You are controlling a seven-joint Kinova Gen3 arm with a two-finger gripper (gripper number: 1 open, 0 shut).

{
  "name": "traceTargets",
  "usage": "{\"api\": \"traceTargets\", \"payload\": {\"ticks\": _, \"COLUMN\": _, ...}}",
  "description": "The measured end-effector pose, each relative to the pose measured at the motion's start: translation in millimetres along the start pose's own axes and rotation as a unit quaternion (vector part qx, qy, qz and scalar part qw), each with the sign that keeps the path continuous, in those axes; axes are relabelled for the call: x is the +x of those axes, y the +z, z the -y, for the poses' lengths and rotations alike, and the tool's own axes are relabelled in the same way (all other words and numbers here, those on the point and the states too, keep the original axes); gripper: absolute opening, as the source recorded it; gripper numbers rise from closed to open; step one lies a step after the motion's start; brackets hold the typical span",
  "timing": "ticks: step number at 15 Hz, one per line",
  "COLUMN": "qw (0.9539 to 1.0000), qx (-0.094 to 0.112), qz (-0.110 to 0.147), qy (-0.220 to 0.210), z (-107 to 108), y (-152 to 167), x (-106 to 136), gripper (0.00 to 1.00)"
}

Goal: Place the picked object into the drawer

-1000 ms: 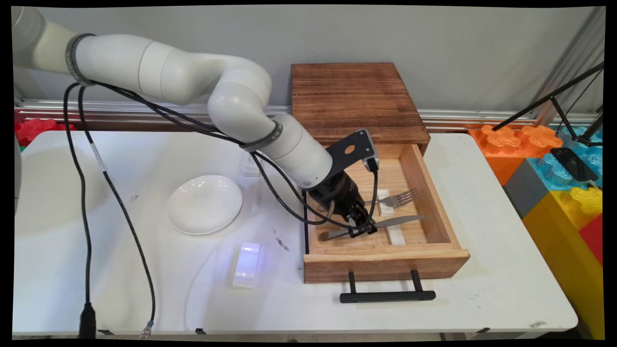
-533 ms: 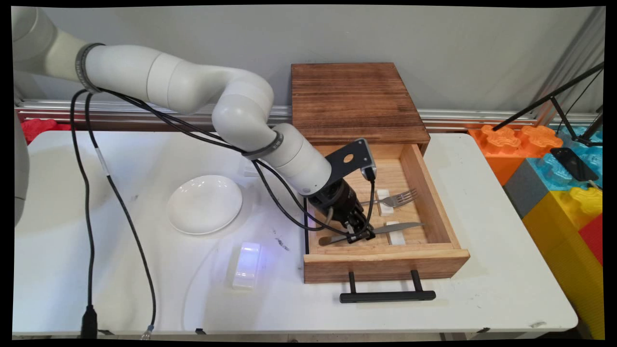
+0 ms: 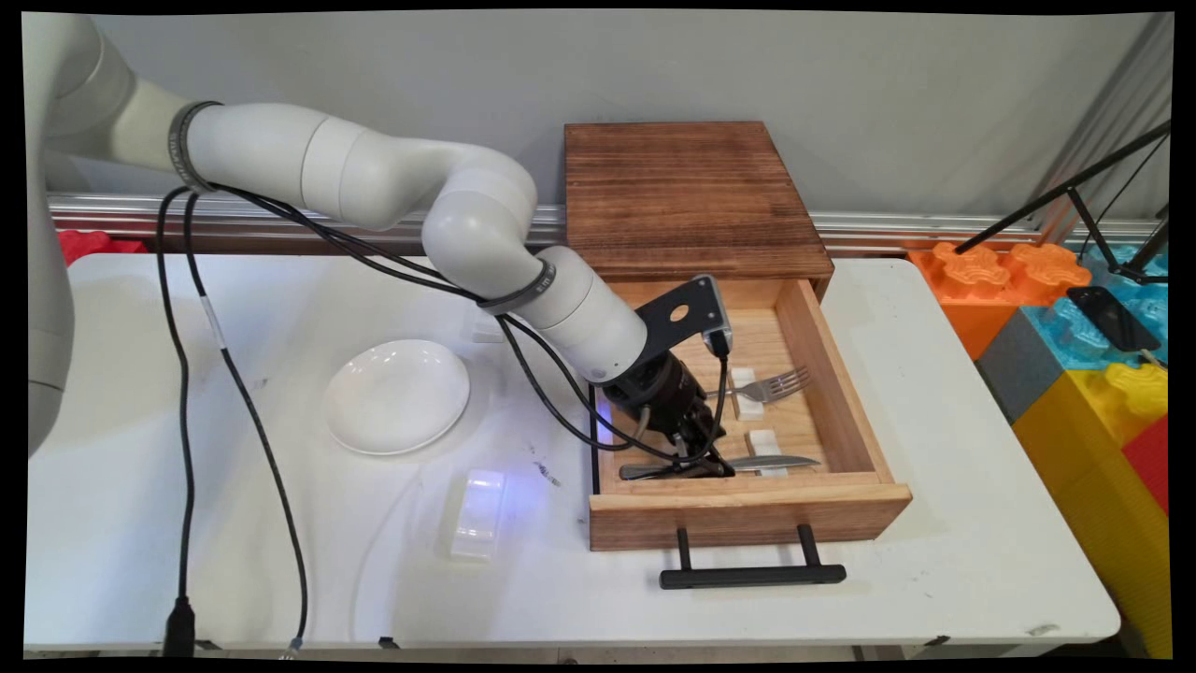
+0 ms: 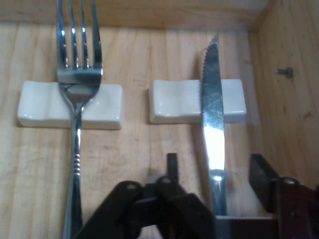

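My gripper [image 3: 703,465] reaches into the open wooden drawer [image 3: 747,509], close to its front wall. In the hand view the gripper [image 4: 215,167] is open, with its two fingers [image 4: 172,164] standing apart on either side of a knife's handle. The knife [image 4: 213,114] lies flat with its serrated blade across a white rest [image 4: 174,99], close to the drawer's front wall. From the main view the knife [image 3: 775,462] runs along the front wall. A fork [image 4: 77,99] lies parallel to it on a second white rest [image 4: 40,102], also visible as the fork [image 3: 766,385] further back.
The drawer comes out of a dark wooden cabinet [image 3: 687,192] and has a black handle [image 3: 752,575] at the front. A white plate [image 3: 396,395] and a small white box [image 3: 477,513] sit on the table to the left. Coloured blocks [image 3: 1093,355] stand off the table's right.
The gripper carried the tilted knife toward the drawer's front wall and lowered it. The knife now lies level on its rest, and the fingers have opened around the handle.
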Motion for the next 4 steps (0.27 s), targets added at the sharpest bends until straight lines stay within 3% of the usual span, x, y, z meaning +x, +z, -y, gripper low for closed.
{"api": "traceTargets", "payload": {"ticks": 4, "qw": 1.0000, "qx": 0.001, "qz": -0.003, "qy": 0.000, "z": 4.5, "y": -6.9, "x": 5.6, "gripper": 1.00}}
